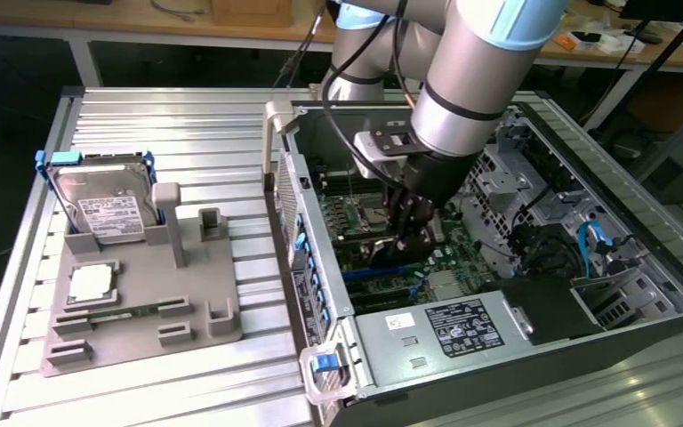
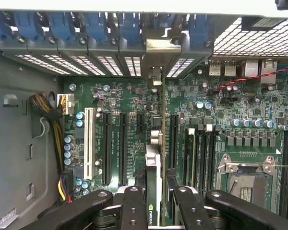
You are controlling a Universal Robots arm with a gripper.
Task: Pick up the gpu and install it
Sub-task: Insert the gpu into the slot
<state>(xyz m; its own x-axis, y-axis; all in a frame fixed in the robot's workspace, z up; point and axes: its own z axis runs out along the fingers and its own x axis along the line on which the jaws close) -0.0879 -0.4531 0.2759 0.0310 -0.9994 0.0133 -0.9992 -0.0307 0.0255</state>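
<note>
The gpu [image 2: 155, 163] stands on edge between my gripper's [image 2: 158, 207] two black fingers [image 2: 134, 211], which are shut on it. It is a thin dark card with a green logo label near the fingers. Its silvery end bracket [image 2: 159, 48] reaches the row of rear slot openings in the case. The card hangs over the green motherboard [image 2: 129, 96], in line with the black expansion slots [image 2: 173, 139]; I cannot tell whether its edge sits in a slot. In the exterior view, my gripper [image 1: 413, 238] is deep inside the open computer case [image 1: 317, 294], just above the board.
A white slot [image 2: 90, 139] and yellow-black cables [image 2: 50, 124] lie to one side of the card, the CPU socket [image 2: 247, 177] to the other. Outside the case, a grey fixture [image 1: 140, 329] holds a blue-framed hard drive [image 1: 99, 209], a chip [image 1: 90, 283] and a memory stick [image 1: 128, 311].
</note>
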